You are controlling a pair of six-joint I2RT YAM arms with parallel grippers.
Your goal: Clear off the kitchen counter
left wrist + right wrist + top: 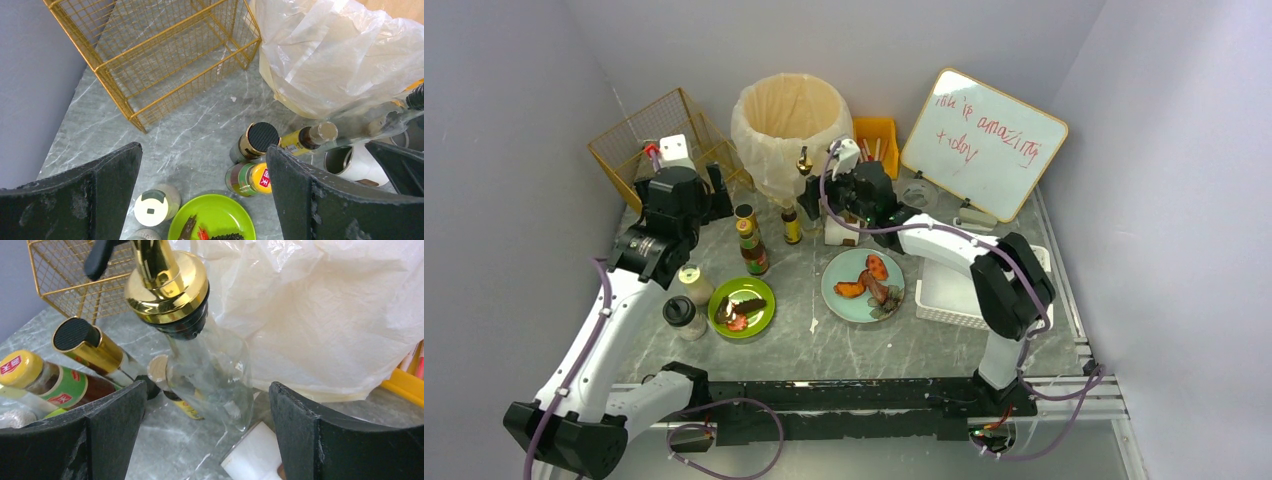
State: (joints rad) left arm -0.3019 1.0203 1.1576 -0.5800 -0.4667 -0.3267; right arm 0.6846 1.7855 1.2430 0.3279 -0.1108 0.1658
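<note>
The kitchen counter [824,345] lies flat between the walls, filling the floor of the top view, with its long axis running left to right. At its back stand a bag-lined bin [791,130] and a gold wire basket [639,145]. The left gripper [202,160] hangs over the marble, spread wide and empty. The right gripper [205,400] is equally released, a glass bottle [210,360] upright just beyond its fingers.

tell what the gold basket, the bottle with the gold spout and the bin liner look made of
Wire basket: thin metal wire with gold finish, an open grid. Bottle: likely clear glass, see-through with glints; its pourer cap looks polished gold metal. Bin liner: thin translucent plastic film, crinkled.
</note>
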